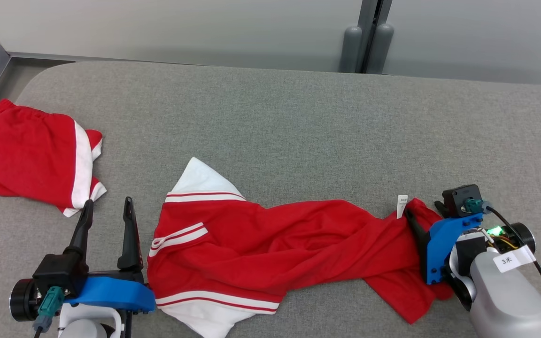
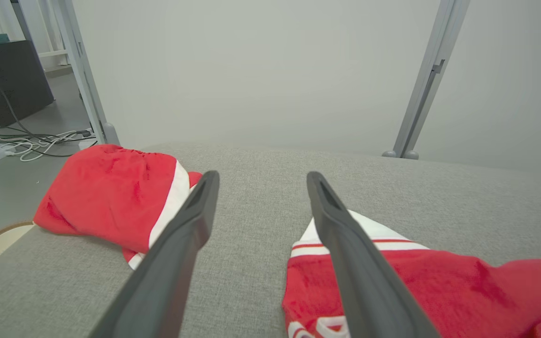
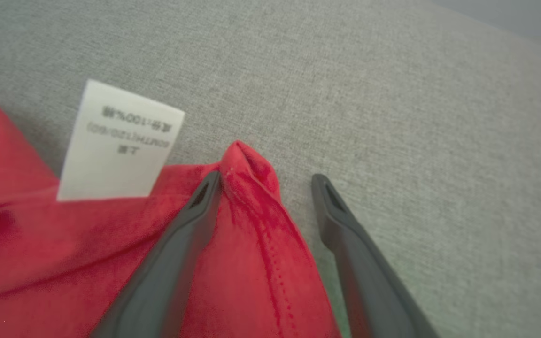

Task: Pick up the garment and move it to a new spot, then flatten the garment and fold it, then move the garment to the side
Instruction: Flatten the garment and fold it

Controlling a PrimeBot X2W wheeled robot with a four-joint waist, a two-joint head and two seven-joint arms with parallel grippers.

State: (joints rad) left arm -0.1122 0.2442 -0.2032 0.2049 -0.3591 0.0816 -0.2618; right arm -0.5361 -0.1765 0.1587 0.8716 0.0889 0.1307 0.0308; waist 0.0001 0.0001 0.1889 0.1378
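Shirt (image 1: 270, 234) lay twisted by counter's (image 1: 298, 117) front edge; looked soft, light, limp; right end effector (image 3: 266, 178) gaped astride hem corner (image 3: 247, 159), likely good hold; left end effector (image 1: 107, 201) open, empty.

Bright, even light, faint shadows — right wrist view blurred (label (image 3: 120, 141) text soft)

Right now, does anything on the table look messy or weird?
Yes. The red shirt lies twisted and bunched across the gray table instead of flat. Its white tag sticks out by the right gripper, whose open jaws straddle a pinched-up corner of the cloth.
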